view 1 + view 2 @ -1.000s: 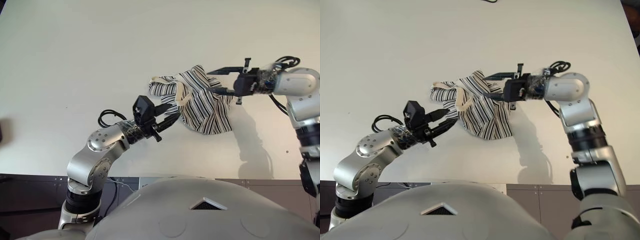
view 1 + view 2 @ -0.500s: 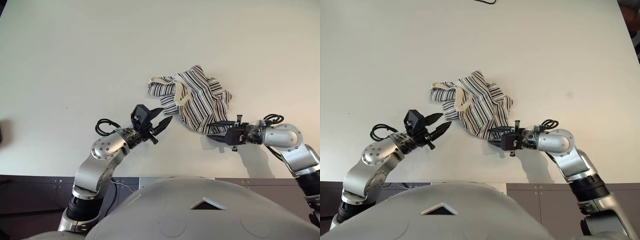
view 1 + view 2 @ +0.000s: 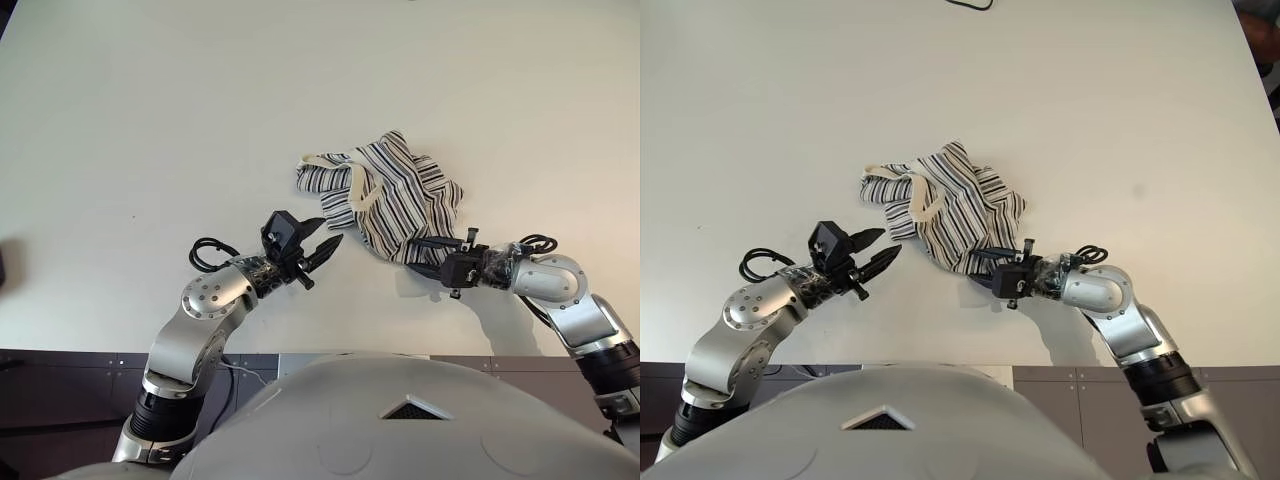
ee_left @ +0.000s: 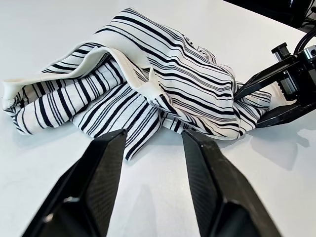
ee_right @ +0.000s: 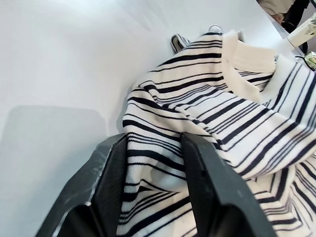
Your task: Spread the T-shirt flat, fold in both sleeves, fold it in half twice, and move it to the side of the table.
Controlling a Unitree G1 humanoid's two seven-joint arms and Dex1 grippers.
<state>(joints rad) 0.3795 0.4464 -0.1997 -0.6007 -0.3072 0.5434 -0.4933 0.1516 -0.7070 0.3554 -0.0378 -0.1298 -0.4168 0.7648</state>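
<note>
T-shirt [image 3: 400, 195] noted crumpled on tabletop [image 3: 150, 120]. R end effector [image 3: 412, 253], fingers apart, is set astride near hem. L end effector [image 3: 330, 230], also apart, is held just short.

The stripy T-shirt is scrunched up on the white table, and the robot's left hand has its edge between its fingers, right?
Not quite. The right wrist view shows it is the right hand that has the T-shirt edge between its fingers. The left hand is open beside the T-shirt, not touching it. The rest is right.
</note>
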